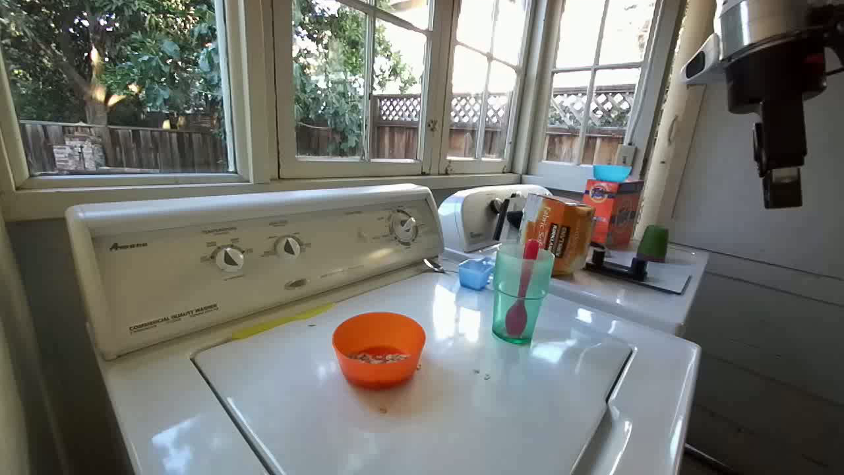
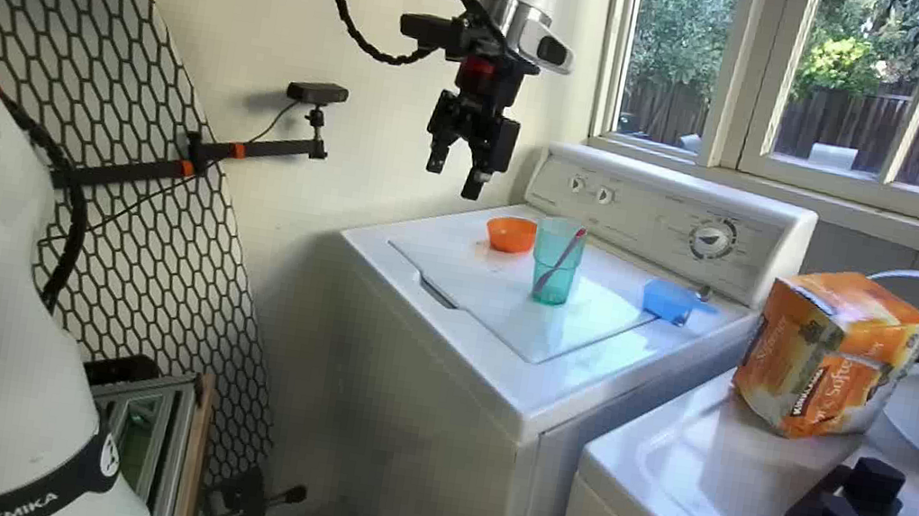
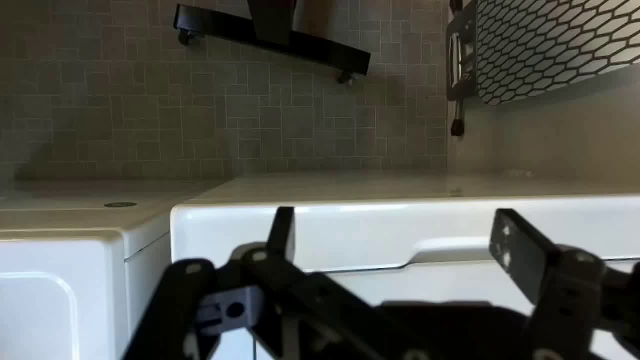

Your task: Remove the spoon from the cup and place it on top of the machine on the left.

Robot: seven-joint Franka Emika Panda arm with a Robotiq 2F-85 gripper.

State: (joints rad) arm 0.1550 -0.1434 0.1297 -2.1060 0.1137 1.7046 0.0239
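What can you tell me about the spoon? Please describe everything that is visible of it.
The spoon is slim and pink-red, plastic by its look, with a narrow handle and a rounded scoop. It leans inside the translucent green cup on the washer's lid, scoop down near the bottom, handle tip at about rim height. Most of it shows through the cup's wall, so exact contact points cannot be told. The gripper is well apart from it.

Bright windows, cream wall, dim floor, probably tile.
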